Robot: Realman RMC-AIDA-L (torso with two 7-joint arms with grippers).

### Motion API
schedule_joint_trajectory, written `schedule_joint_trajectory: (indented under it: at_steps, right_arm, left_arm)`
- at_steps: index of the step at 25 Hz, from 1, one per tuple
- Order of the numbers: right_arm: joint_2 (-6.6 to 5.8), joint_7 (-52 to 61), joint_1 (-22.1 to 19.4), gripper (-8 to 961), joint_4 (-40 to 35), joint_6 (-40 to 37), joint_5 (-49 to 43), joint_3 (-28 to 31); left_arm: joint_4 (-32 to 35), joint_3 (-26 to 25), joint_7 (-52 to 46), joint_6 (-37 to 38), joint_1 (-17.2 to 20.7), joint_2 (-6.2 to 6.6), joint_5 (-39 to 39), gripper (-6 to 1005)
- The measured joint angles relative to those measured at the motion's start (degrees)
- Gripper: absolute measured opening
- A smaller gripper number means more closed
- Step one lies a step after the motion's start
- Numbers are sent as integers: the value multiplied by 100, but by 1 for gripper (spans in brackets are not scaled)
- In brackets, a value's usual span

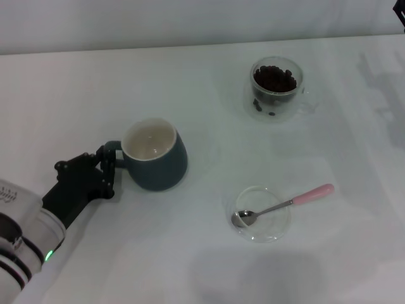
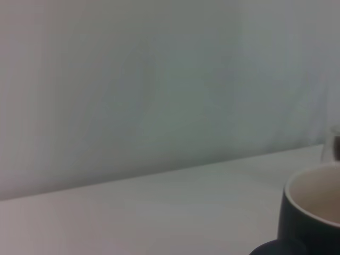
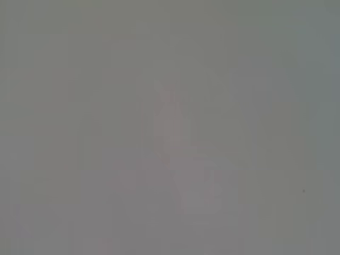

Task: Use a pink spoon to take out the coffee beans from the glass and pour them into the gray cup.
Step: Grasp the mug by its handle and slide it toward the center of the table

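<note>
The gray cup (image 1: 158, 166) stands left of the middle, cream inside and empty. My left gripper (image 1: 109, 163) is shut on its loop handle from the left. The left wrist view shows the cup's rim and side (image 2: 313, 212) close up. The glass (image 1: 276, 88) with the heap of coffee beans (image 1: 274, 79) stands at the back right, handle pointing right. The pink spoon (image 1: 285, 204) lies with its metal bowl in a flat clear dish (image 1: 273, 229) at the front right, its pink handle sticking out to the right. My right gripper does not show.
The white table (image 1: 209, 266) runs to a pale wall at the back. A dark bit of equipment (image 1: 402, 14) shows at the top right corner. The right wrist view is a plain grey blur.
</note>
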Motion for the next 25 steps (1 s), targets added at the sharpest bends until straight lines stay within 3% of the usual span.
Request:
schedule_joint_trajectory:
  at_steps: [12, 18, 25]
  right_arm:
    - [-6, 0, 8, 831, -5, 8, 0, -5]
    - [-3, 0, -12, 831, -5, 52, 0, 5]
    - [5, 0, -20, 830, -5, 71, 0, 21]
  left_arm:
    - [88, 4, 78, 261, 233, 7, 219, 141]
    - [88, 2, 161, 402, 232, 14, 218, 313]
    - [88, 0, 207, 445, 385, 24, 222, 424]
